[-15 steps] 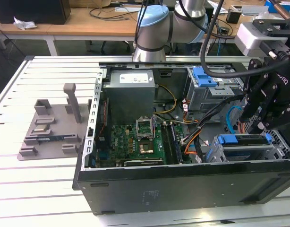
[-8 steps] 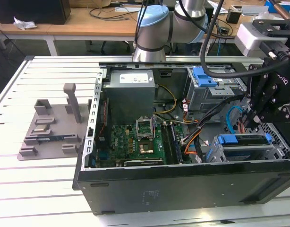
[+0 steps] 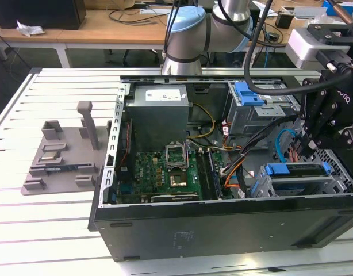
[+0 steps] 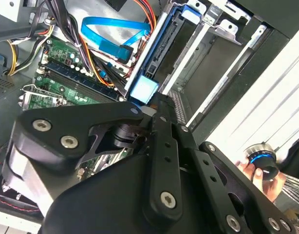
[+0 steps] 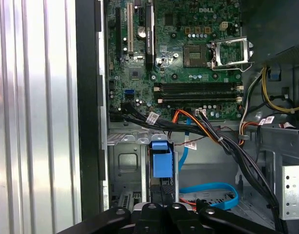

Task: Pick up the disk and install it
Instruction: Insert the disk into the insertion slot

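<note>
Disk [image 3: 297, 170] sits in the metal cage [image 3: 291, 187] at the exterior view's right; claw [image 3: 310, 149] hangs just above it, open or closed I cannot tell; blue cable [image 3: 284, 137] and wire bundle [image 3: 245, 158] crowd close beside.

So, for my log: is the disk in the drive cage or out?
In: the disk sits between the metal walls of the cage. Fully seated, cannot tell.

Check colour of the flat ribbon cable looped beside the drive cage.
Bright blue; flat looped ribbon cable shows best in the second wrist view.
</note>
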`<state>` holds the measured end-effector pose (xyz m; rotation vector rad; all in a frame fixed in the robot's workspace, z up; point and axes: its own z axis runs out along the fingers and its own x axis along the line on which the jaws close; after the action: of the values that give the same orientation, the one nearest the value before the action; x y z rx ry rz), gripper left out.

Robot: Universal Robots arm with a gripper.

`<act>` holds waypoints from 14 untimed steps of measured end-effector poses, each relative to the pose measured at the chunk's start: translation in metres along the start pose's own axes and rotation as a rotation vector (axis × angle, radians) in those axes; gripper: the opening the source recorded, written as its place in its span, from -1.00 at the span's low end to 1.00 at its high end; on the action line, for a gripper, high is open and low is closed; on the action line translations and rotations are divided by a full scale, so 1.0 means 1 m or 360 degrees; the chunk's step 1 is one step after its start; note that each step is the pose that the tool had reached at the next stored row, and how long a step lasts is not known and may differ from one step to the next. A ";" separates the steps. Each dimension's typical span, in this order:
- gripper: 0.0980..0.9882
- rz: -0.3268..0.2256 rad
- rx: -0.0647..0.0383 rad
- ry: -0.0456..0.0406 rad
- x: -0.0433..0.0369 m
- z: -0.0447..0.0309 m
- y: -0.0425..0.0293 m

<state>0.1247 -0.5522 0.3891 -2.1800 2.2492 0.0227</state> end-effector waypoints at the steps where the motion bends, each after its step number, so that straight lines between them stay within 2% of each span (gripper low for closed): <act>1: -0.98 0.0000 0.0000 0.0000 0.0000 0.0000 0.0000; 3: -0.98 0.0000 0.0000 0.0006 -0.0015 0.0001 -0.0025; 5: -0.98 0.0000 -0.0001 0.0007 -0.0071 0.0002 -0.0130; 8: -0.98 0.0000 -0.0005 0.0010 -0.0124 0.0011 -0.0226; 14: -0.98 0.0000 -0.0008 0.0017 -0.0132 0.0041 -0.0271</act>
<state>0.1522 -0.5397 0.3851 -2.1876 2.2574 0.0162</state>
